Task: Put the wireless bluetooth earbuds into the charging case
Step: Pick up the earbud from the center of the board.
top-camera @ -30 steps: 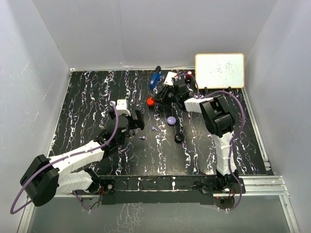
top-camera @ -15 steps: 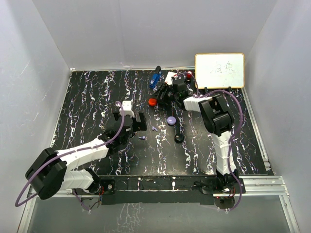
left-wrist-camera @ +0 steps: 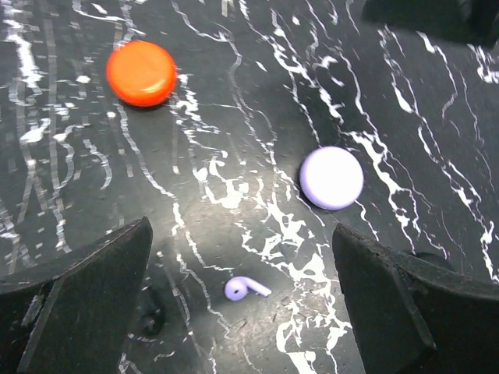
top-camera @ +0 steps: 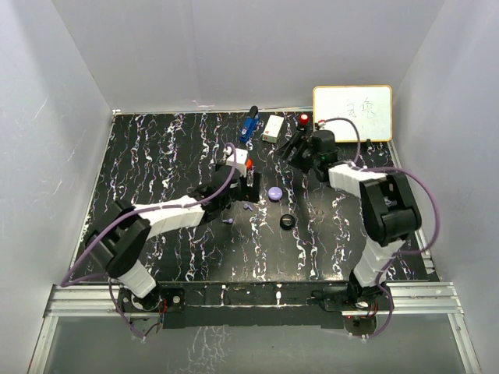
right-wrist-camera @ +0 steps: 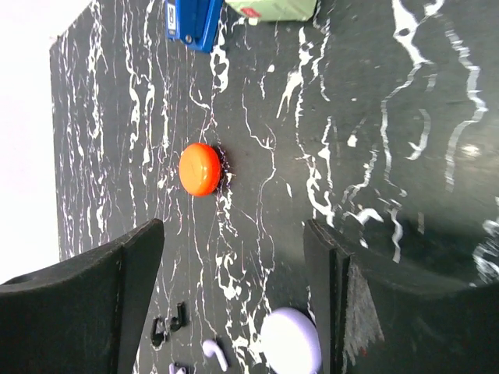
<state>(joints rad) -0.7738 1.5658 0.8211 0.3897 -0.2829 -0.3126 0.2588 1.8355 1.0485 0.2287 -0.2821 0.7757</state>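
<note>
Left tool (left-wrist-camera: 242,238) is spread wide with nothing in it, hanging low over the tabletop (left-wrist-camera: 257,86). A lavender bud (left-wrist-camera: 245,289) lies on its side right between the fingers, touching neither one. The lavender case (left-wrist-camera: 331,178) sits just ahead of that tool, over toward the finger on the wrist view's right. The red case (left-wrist-camera: 141,72) is further ahead, out past the other finger. Right tool (right-wrist-camera: 234,234) is spread and empty too. In its own wrist view the red case is out ahead between the fingers. The lavender case is close in by one finger, and black buds (right-wrist-camera: 168,323) are by the other.
</note>
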